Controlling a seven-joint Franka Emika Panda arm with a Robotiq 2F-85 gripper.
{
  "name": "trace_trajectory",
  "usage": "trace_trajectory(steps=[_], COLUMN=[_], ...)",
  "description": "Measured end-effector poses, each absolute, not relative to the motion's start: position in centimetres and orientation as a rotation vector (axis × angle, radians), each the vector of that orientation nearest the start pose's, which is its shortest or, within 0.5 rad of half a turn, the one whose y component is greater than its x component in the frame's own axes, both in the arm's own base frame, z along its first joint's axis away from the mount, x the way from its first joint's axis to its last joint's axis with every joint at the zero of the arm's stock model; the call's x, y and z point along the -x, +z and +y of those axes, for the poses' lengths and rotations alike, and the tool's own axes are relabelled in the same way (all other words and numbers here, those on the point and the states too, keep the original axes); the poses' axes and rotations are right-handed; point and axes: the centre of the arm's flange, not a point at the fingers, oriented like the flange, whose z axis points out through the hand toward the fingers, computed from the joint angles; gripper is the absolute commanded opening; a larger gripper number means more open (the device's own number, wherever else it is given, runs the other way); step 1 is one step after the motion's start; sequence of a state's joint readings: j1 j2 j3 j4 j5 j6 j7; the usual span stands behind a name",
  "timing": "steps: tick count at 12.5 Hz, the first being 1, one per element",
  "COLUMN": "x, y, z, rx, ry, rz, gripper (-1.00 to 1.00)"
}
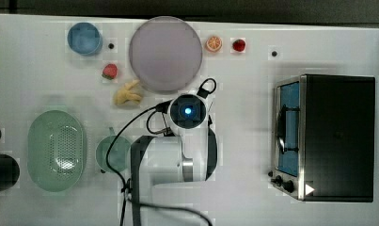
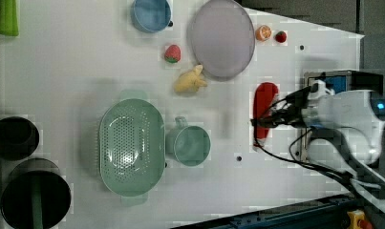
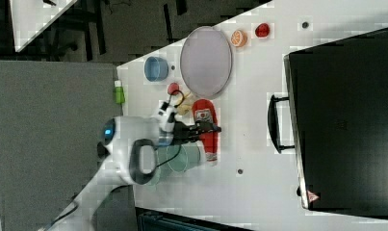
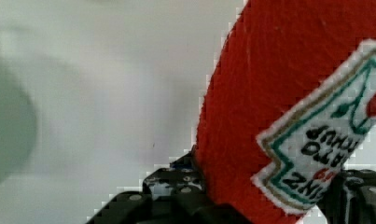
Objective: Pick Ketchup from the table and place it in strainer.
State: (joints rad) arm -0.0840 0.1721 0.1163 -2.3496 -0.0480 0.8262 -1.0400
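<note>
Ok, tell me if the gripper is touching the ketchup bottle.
Touching. In the wrist view the gripper has its fingers pressed against both sides of the ketchup bottle.

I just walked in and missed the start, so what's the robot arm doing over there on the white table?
The arm's gripper has its fingers closed around the ketchup, a red bottle that is beside the teal cup. The bottle is off the table. The pale green strainer on the cup's far side has nothing in it. Fruit toys, a round plate and a blue bowl sit untouched.
</note>
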Motion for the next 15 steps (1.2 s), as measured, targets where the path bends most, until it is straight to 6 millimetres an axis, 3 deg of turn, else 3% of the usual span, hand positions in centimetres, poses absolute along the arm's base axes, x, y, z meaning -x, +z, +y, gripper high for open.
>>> trace_trajectory(steps=[4, 5, 7, 8, 10, 13, 15], x=[-50.1, -50.1, -49.5, -49.3, -48.5, -45.9, -44.7], y=[38.8, 41.9, 45.4, 46.0, 45.1, 41.2, 38.4], z=[2.6, 3.8, 7.6, 10.0, 15.9, 24.9, 30.0], rx=[3.144, 3.164, 3.167, 3.147, 3.118, 3.116, 3.072], ry=[0.139, 0.094, 0.023, 0.013, 0.039, 0.139, 0.098], rz=[-0.456, -0.426, -0.373, -0.339, -0.3, -0.237, -0.158], gripper=[0.22, 0.22, 0.22, 0.22, 0.22, 0.22, 0.22])
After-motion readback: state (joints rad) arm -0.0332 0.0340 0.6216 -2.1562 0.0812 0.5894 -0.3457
